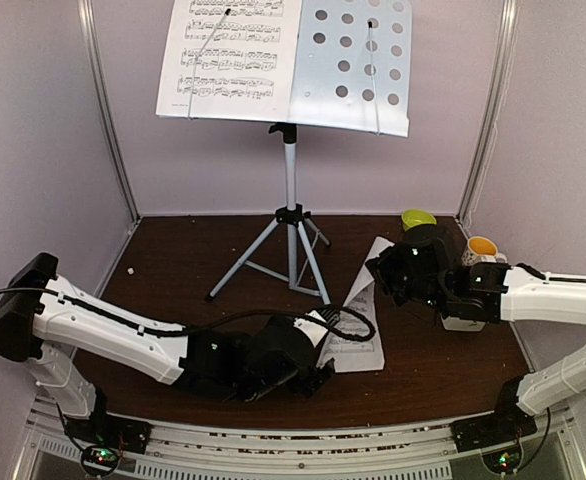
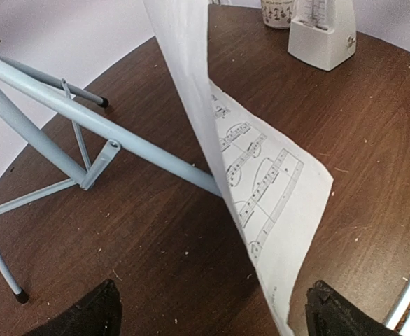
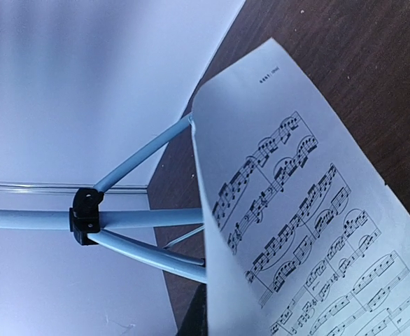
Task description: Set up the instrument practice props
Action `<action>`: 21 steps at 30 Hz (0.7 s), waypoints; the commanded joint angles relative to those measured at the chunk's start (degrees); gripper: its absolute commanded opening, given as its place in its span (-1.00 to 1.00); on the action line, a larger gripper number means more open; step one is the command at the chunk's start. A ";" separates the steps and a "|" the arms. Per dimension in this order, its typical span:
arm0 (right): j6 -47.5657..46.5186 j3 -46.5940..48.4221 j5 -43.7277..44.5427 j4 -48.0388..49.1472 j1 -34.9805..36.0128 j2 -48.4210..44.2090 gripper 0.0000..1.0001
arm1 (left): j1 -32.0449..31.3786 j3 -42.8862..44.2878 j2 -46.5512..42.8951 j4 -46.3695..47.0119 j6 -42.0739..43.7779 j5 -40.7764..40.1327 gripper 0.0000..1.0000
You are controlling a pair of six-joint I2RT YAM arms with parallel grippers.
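Sheet-music page (image 1: 365,345) in closed right gripper (image 1: 381,272); left gripper (image 2: 212,315) agape.

Your left arm (image 1: 103,335) lies low, stretched rightward along the near edge, with the left gripper (image 2: 212,316) spread wide. Your right arm (image 1: 553,295) reaches in from the right, wrist level, and the right gripper (image 1: 376,268) is pinched on a sheet-music page (image 1: 361,348).

The worktop (image 1: 173,270) is dark brown. The stand's desk (image 1: 355,80) is white with round holes. The loose page (image 2: 261,182) is white with black notes. The bowl (image 1: 418,218) is yellow-green.
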 commanded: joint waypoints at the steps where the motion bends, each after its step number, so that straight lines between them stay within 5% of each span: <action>1: 5.21 0.94 -4.24 0.67 0.42 0.08 -0.95 | 0.47 2.90 2.13 -2.98 -2.33 -5.90 0.85; 9: 8.56 1.08 -6.88 2.02 1.86 1.26 -1.00 | 2.10 2.88 1.67 -0.06 -0.13 -6.80 0.67; 21: 12.18 1.89 -9.64 3.49 4.47 2.71 -0.97 | 5.89 3.46 1.00 4.93 6.50 -3.05 0.12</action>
